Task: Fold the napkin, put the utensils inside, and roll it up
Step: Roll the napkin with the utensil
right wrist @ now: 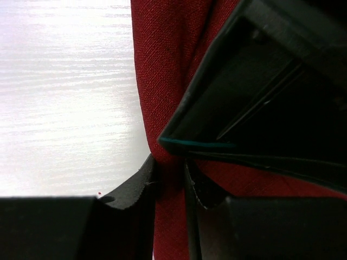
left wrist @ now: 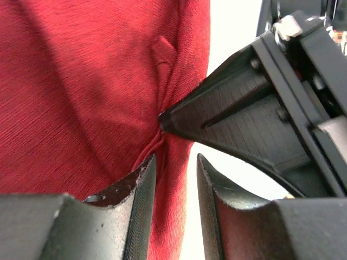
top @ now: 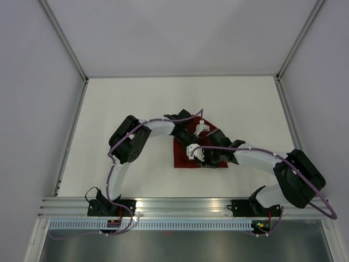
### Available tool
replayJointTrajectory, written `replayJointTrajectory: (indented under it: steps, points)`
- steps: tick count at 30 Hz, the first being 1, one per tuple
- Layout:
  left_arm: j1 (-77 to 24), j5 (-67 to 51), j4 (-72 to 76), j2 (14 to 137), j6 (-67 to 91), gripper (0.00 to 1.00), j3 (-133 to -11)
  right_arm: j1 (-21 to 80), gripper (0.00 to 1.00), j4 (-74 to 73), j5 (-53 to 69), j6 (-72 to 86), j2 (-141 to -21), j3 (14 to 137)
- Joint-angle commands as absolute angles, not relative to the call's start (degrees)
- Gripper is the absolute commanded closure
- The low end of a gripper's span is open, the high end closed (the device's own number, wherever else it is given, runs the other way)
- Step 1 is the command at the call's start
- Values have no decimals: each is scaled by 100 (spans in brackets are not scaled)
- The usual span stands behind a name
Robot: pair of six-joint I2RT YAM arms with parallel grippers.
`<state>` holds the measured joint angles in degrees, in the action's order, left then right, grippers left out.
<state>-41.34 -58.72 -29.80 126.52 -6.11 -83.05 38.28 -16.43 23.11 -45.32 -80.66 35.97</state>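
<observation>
Right jaws pinch raised crease in maroon napkin (right wrist: 157, 65); left jaws parted astride it.

The napkin (left wrist: 65, 81) is thin woven cloth, dark red and matt, with a fine ribbed weave and soft creases gathered where the right tool (right wrist: 169, 169) meets it; the surface (right wrist: 59, 81) beside the napkin is white and smooth, with a faint streaked grain and a soft sheen; the left tool (left wrist: 174, 162), over the napkin, is black moulded plastic, matt and slightly grainy, its edges scuffed pale; the right tool is the same dull black plastic, with ridged faces; the arm shells (top: 161, 126) above the napkin are glossy white plastic; the rail (top: 180, 206), well to the near side of the napkin, is brushed bare metal.
</observation>
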Motion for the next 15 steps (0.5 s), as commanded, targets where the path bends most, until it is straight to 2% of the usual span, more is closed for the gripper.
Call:
replayJointTrajectory:
  steps: [1, 5, 8, 9, 12, 15]
  points:
    - [-3912, -5388, -2313, 12051, -63, 59, -8130, 3648, 89, -2423, 3022, -4833, -8524, 3858]
    - [-3631, -4879, -1531, 11445, 604, 55, -7596, 3201, 89, -3136, 3611, -5237, -9025, 4410]
    - [-3490, -3852, -1056, 10900, 1018, 55, -7270, 2963, 89, -3594, 3902, -5466, -9403, 4736]
    - [-3481, -3084, -950, 10768, 1159, 55, -7164, 2910, 89, -3708, 3963, -5623, -9509, 4816]
    - [-3454, -1824, -476, 10118, 1511, 57, -6613, 2708, 89, -4191, 4218, -5949, -9930, 5150]
    - [-3472, -1155, 516, 9362, 1573, 59, -5777, 2505, 88, -4666, 4350, -6134, -10423, 5519]
